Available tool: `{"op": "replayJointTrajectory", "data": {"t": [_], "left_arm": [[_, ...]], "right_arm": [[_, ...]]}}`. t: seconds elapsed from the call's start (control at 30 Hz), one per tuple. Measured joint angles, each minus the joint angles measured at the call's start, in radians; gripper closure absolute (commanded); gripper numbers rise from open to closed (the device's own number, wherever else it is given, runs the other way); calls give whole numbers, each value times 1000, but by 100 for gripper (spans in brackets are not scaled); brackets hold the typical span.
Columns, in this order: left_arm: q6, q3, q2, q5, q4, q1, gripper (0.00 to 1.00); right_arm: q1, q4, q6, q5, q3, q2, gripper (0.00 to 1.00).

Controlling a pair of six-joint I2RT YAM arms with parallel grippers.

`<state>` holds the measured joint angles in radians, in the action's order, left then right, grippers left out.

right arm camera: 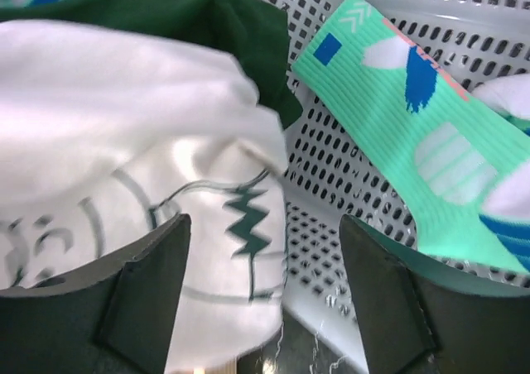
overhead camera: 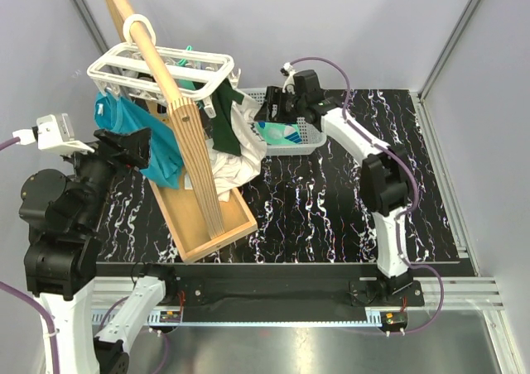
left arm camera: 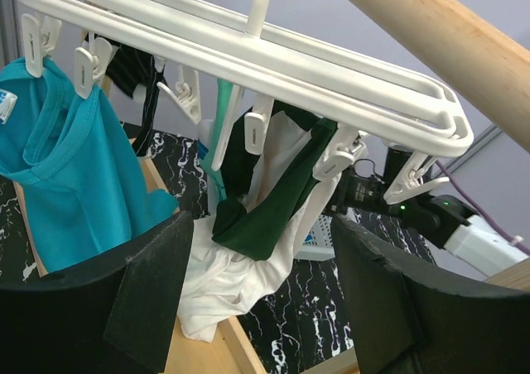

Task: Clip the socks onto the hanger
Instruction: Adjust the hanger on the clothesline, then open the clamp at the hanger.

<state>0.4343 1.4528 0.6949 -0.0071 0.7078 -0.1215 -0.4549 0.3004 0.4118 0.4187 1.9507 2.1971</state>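
Hanger: white clip rack [overhead camera: 108, 69], hooked on the sloping wooden pole [overhead camera: 157, 51], far left above the tabletop [overhead camera: 331, 200].
Sock: mint-green sock [right arm camera: 414, 134] with blue and white marks, lying in the white mesh basket [overhead camera: 310, 138], far centre, right of the hanger.
Hanging items: teal cloth [left arm camera: 74, 167] clipped at the left end; dark green garment [left arm camera: 273, 217] and white cloth [right arm camera: 124, 142] below the right end.
Right gripper [right arm camera: 265, 225]: at the basket's left edge, jaws wide, nothing between them.
Left gripper [left arm camera: 261, 225]: just beside the teal cloth, jaws wide, empty.
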Motion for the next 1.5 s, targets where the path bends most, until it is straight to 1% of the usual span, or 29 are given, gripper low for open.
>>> {"op": "replayJointTrajectory", "data": {"t": [0.17, 0.27, 0.33, 0.4, 0.53, 0.6, 0.63, 0.73, 0.83, 0.93, 0.97, 1.03, 1.17, 1.33, 1.5], "left_arm": [[8, 0, 7, 13, -4, 0, 33], [21, 0, 21, 40, -10, 0, 34], [37, -7, 34, 61, -22, 0, 34], [50, -20, 40, 72, -32, 0, 36], [100, -63, 40, 117, -69, 0, 41], [131, -85, 40, 154, -96, 0, 43], [144, -93, 40, 167, -105, 0, 44], [190, -123, 40, 209, -138, 0, 45], [228, -156, 40, 241, -173, 0, 46], [264, -197, 40, 274, -215, 0, 46], [273, -206, 42, 283, -225, 0, 46], [288, -217, 49, 303, -249, 0, 46], [306, -219, 62, 326, -286, 0, 46], [308, -219, 52, 320, -283, 0, 46], [308, -215, 30, 308, -278, 0, 46]], "right_arm": [[1, 36, -47, -37, -123, -181, 19], [3, 31, -64, -30, -187, -302, 24], [3, 4, -65, -3, -229, -378, 32], [4, -54, -61, 63, -274, -449, 38], [5, -282, -3, 228, -378, -557, 44], [4, -397, 35, 293, -405, -581, 48], [4, -449, 53, 319, -406, -583, 52], [4, -570, 121, 379, -406, -579, 55], [4, -717, 222, 440, -405, -560, 54], [3, -887, 348, 484, -406, -528, 47], [2, -937, 389, 495, -407, -517, 43], [-4, -1021, 454, 517, -407, -496, 40], [-43, -1091, 507, 546, -406, -465, 31], [-105, -1095, 511, 568, -380, -420, 29], [-141, -1094, 517, 572, -304, -356, 28]]}}
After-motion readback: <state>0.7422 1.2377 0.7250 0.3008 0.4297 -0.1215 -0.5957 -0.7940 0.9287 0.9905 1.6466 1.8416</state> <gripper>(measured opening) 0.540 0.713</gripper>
